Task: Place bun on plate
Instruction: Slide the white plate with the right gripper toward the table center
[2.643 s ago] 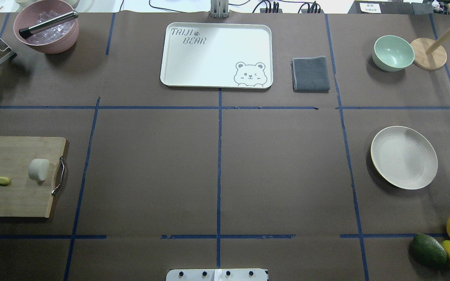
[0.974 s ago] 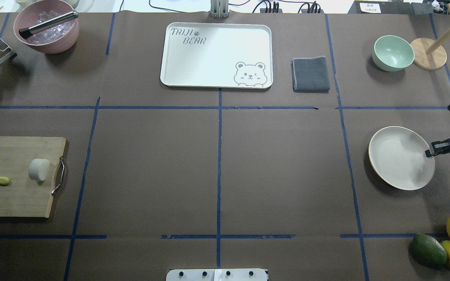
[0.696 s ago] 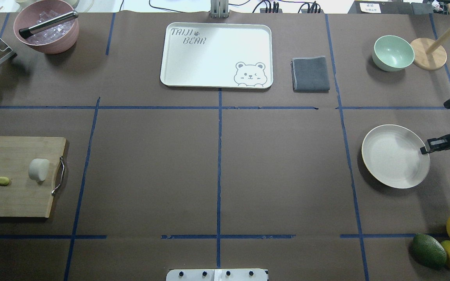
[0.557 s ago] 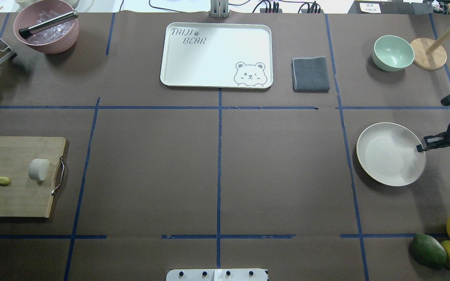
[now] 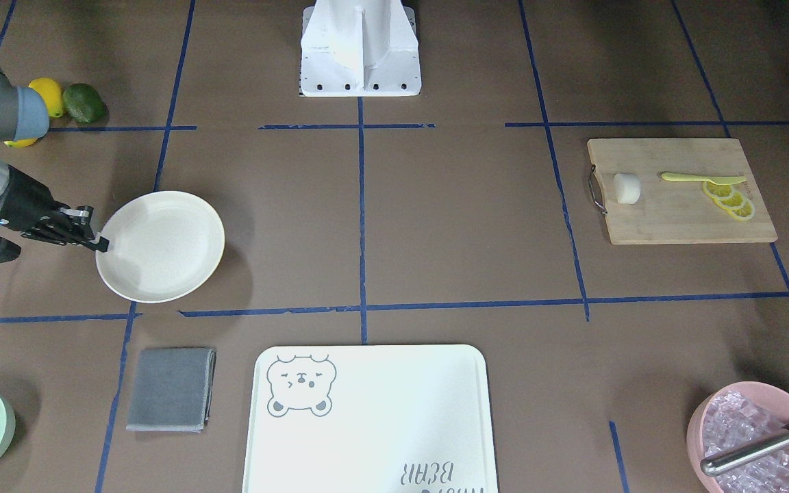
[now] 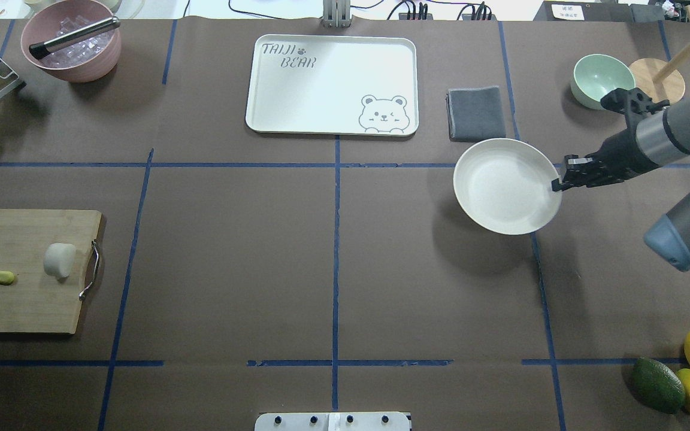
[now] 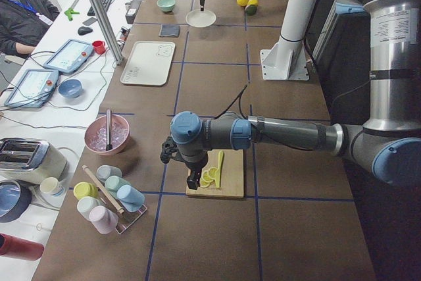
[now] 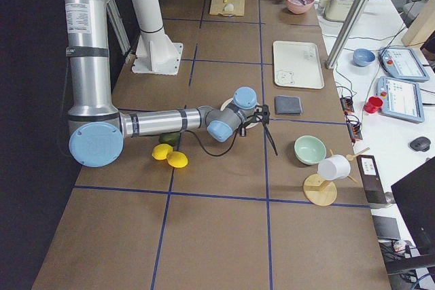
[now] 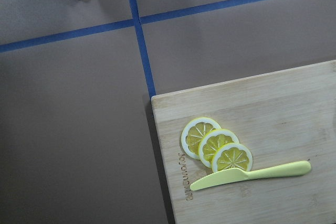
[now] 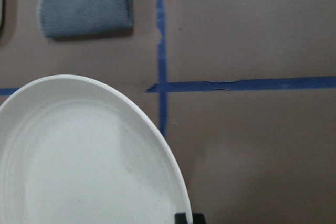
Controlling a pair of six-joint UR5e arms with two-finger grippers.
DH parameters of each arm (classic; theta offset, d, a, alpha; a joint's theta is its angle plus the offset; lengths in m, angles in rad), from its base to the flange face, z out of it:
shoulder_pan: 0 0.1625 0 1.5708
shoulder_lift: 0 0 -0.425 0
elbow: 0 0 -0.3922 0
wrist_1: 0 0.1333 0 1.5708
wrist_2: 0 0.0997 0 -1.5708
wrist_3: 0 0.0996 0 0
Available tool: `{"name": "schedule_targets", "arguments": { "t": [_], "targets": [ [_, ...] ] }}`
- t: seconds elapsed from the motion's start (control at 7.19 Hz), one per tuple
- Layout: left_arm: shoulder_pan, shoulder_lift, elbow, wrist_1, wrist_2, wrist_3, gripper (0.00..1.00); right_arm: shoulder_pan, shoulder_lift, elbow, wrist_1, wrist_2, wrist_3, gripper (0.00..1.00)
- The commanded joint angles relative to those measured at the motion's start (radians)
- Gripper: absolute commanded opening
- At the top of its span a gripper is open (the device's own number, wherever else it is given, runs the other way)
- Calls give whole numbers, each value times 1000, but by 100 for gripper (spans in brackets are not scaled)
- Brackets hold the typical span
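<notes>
Front-facing: the right tool (image 5: 101,244) pinched the rim of the plate (image 5: 161,245); the bun (image 5: 627,187) lay on the cutting board (image 5: 675,220), well apart. Exterior left: the left tool (image 7: 191,180) hung over that board, and whether it was open or closed could not be told

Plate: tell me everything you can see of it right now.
The plate is round, shallow and cream-white, matte and unmarked, with a slightly yellowish rim, and it is empty. The right tool pinches its rim on the robot's right side. Its shadow falls offset on the table, which suggests it is held well above the surface, roughly level. It hangs close to the gray cloth, on the robot's side of it.
</notes>
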Motion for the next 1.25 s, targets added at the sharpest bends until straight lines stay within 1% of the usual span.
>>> {"name": "schedule_targets", "arguments": {
  "t": [0.0, 0.14, 0.28, 0.42, 0.56, 0.7, 0.83, 0.97, 1.11],
  "targets": [
    [0, 0, 0, 1, 0, -1, 100, -139, 168, -5, -4, -104, 231, 0],
    [0, 1, 0, 1, 0, -1, 100, -212, 217, -6, -4, -191, 309, 0],
    [0, 2, 0, 3, 0, -1, 100, -270, 245, -5, -4, -266, 354, 0],
    [0, 2, 0, 3, 0, -1, 100, -321, 251, -6, -5, -316, 385, 0],
    [0, 2, -2, 3, 0, -1, 100, -371, 264, -9, -25, -392, 388, 0],
    [0, 2, 0, 4, 0, -1, 100, -404, 297, -9, -110, -431, 388, 0],
    [0, 2, 0, 4, 0, -1, 100, -422, 299, -8, -137, -443, 388, 0],
    [0, 2, 0, 6, 0, -1, 100, -447, 302, -14, -139, -486, 390, 0],
    [0, 2, 0, 6, 0, -1, 100, -450, 302, -14, -137, -491, 388, 4]
  ]
}}
